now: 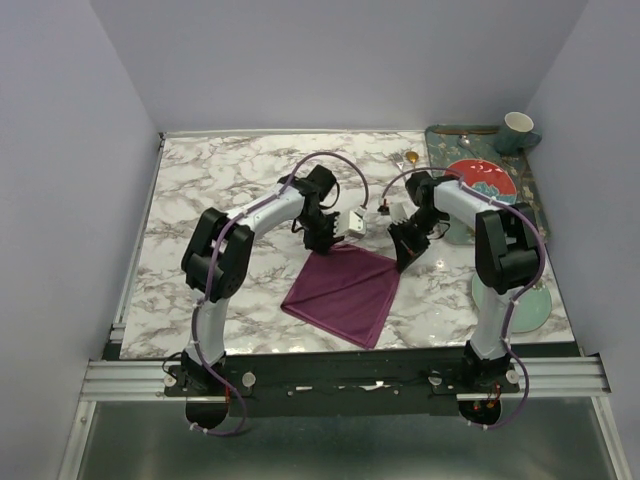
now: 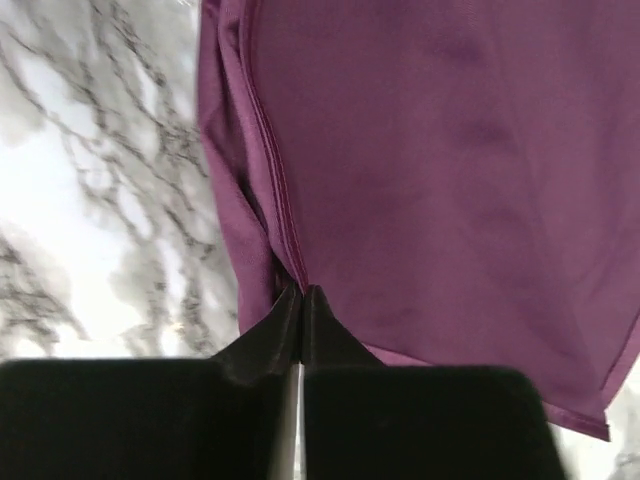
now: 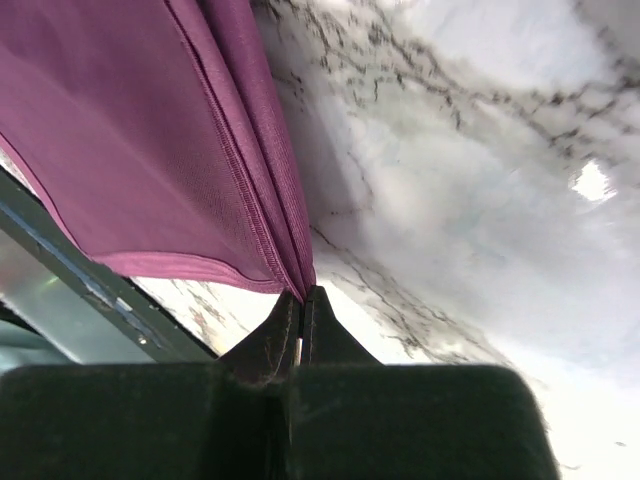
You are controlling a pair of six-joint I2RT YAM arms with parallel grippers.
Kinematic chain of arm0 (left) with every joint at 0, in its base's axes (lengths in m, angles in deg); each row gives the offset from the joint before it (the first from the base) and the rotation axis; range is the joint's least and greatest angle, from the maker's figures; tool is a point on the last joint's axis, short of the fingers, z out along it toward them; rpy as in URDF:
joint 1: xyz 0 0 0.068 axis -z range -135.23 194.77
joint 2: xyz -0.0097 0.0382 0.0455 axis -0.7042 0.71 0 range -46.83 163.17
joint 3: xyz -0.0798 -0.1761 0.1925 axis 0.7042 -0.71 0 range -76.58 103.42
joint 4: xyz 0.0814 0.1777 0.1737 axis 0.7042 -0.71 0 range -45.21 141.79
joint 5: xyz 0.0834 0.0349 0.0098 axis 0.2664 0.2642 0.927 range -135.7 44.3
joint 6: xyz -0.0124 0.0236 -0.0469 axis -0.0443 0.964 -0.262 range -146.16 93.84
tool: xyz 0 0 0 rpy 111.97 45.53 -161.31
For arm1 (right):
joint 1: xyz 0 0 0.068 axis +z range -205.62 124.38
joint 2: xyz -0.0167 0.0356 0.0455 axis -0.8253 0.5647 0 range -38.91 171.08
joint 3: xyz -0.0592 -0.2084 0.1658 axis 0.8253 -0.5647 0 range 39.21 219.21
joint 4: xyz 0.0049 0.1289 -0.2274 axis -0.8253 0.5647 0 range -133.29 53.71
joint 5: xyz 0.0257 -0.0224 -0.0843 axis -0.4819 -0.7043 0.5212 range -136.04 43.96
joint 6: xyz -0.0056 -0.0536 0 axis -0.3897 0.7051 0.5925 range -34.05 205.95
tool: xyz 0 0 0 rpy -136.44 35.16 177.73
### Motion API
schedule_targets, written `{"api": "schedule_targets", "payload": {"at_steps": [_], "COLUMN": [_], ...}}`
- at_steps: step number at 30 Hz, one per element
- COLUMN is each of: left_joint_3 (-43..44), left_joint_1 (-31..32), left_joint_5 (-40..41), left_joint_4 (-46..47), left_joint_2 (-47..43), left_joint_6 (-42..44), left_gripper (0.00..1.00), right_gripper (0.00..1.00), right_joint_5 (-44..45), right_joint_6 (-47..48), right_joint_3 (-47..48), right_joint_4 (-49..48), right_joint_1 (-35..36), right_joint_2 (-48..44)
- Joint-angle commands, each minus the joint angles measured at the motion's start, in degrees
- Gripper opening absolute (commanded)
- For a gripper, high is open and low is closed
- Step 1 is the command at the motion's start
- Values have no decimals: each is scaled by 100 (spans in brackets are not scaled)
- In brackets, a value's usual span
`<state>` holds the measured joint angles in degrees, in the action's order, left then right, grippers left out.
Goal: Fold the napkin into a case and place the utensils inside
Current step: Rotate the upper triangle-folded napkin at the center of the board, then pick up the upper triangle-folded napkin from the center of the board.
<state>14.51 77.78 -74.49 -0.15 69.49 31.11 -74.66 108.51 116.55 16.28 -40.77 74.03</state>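
Both sets of my jaws are clamped on the napkin [image 1: 345, 290], left gripper [image 2: 300, 292] at one far corner, right gripper [image 3: 302, 295] at the other, cloth spreading toward the marble table's [image 1: 220, 190] near edge.

Bright light glares off the seemingly unfocused table [image 3: 480, 150].

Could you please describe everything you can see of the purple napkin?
The napkin is a plum-purple cloth with a slight sheen and stitched hems, doubled over so that layered edges show. It spreads as a slanted four-sided shape over the marble table, near the front edge, between the two arms. The left gripper and the right gripper are each shut on one far corner, where the cloth bunches into creases. Nothing else touches it.
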Motion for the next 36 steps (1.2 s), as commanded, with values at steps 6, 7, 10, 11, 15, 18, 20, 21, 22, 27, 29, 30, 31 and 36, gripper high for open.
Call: {"api": "schedule_targets", "payload": {"at_steps": [6,7,10,11,15,18,20,21,22,27,29,30,31,36], "left_joint_3": [154,320,584,646,849,876,849,849,884,946,981,972,981,955], "left_joint_1": [-917,-1015,-1341,-1359,-1412,-1412,-1412,-1412,-1421,-1456,-1473,-1499,-1517,-1631], "left_joint_5": [-636,-758,-1039,-1110,-1522,-1804,-1866,-1945,-1998,-2218,-2375,-2420,-2472,-2736], "left_joint_4": [957,1019,1125,1012,634,519,536,527,484,326,273,264,246,237], "left_joint_2": [269,313,444,515,814,981,1069,1104,1182,1394,1508,1543,1596,1667], "left_joint_6": [-2861,-2958,-3196,-3179,-3161,-3354,-3486,-3539,-3583,-3759,-3846,-3882,-3917,-4057], "left_gripper": [61,63,69,69,67,65,64,64,64,63,63,62,61,55], "right_gripper": [1,1,1,1,1,1,1,1,1,1,1,1,1,1], "right_joint_5": [278,287,340,375,436,463,471,480,489,498,507,524,533,542], "right_joint_6": [521,521,556,556,573,582,600,591,600,591,608,600,600,600], "right_joint_3": [677,721,818,861,949,958,958,950,941,941,949,950,950,950], "right_joint_4": [283,292,318,318,309,301,301,301,301,309,318,327,318,327], "right_joint_1": [299,308,308,308,308,308,308,316,308,308,308,308,308,308], "right_joint_2": [438,465,562,579,615,632,632,632,632,632,632,632,641,650]}}
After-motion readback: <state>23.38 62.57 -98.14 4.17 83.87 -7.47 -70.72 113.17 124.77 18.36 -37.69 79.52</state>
